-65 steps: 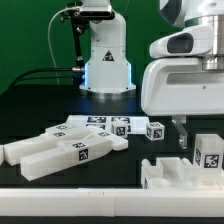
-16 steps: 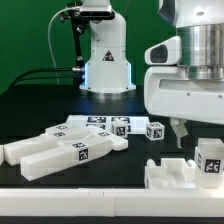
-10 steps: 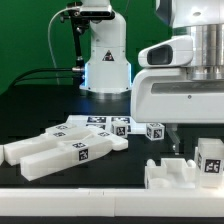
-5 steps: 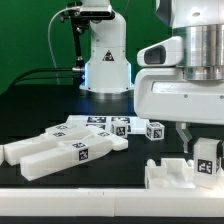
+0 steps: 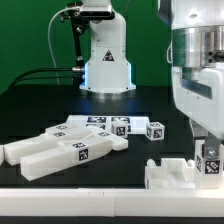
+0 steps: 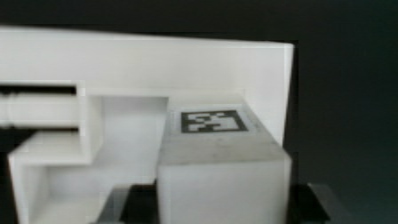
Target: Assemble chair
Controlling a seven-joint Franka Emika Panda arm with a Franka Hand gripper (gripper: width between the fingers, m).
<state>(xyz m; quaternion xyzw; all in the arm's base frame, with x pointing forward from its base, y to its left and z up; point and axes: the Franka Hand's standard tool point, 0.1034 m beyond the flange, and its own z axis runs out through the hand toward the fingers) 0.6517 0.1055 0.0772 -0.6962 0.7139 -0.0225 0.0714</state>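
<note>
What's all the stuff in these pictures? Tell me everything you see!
long bars: about three, white, piled at the exterior view's left
flat slab: one, white with black tags, behind the bars
small cubes: two, white with tags, mid-table
tagged block: one, white, at the exterior view's right, next to the white frame
white frame: one, stepped, at the front on the exterior view's right
table: one, black
backdrop: one, green, behind everything
robot arm: one, white, base at the back
pincer: one, dark fingers, closed on the tagged block
</note>
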